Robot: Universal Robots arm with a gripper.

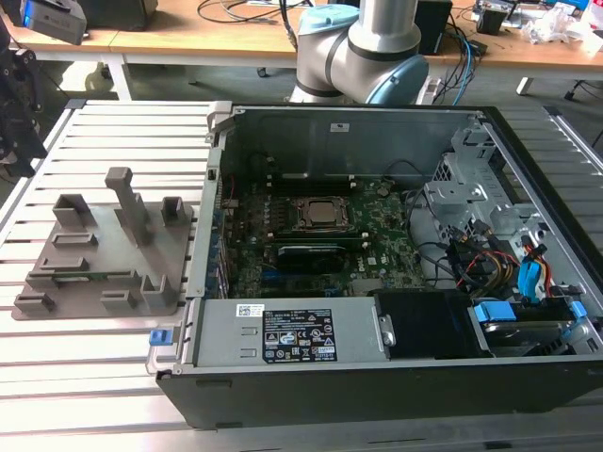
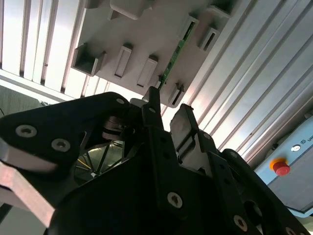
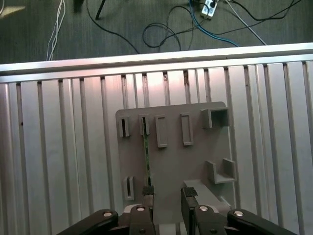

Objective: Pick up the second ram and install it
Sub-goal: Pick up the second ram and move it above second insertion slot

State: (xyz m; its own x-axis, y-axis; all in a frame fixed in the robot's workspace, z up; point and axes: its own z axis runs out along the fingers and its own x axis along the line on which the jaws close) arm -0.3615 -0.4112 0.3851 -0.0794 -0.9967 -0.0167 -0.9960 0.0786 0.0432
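the gripper hangs over the grey fixture tray, fingers apart w/ a clear gap and nothing btwn them — empty hand. the second ram sits in the tray, stood on its long edge, so it reads as a thin green line in both wrist views, its ends caught in small slotted blocks. that pose makes sense: on edge, both flat faces are free to be pinched, and the blocks stop it tipping. in the second wrist view the second ram runs straight away from the fingertips, so the hand looks turned to match its length. in the first wrist view one finger lines up almost on the stick rather than the pair straddling it — i'd judge the hand isn't centred yet. it's still well clear of the tray. in the exterior view the tray lies on the slatted table just beside the open pc case, motherboard facing up, so the carry looks short.
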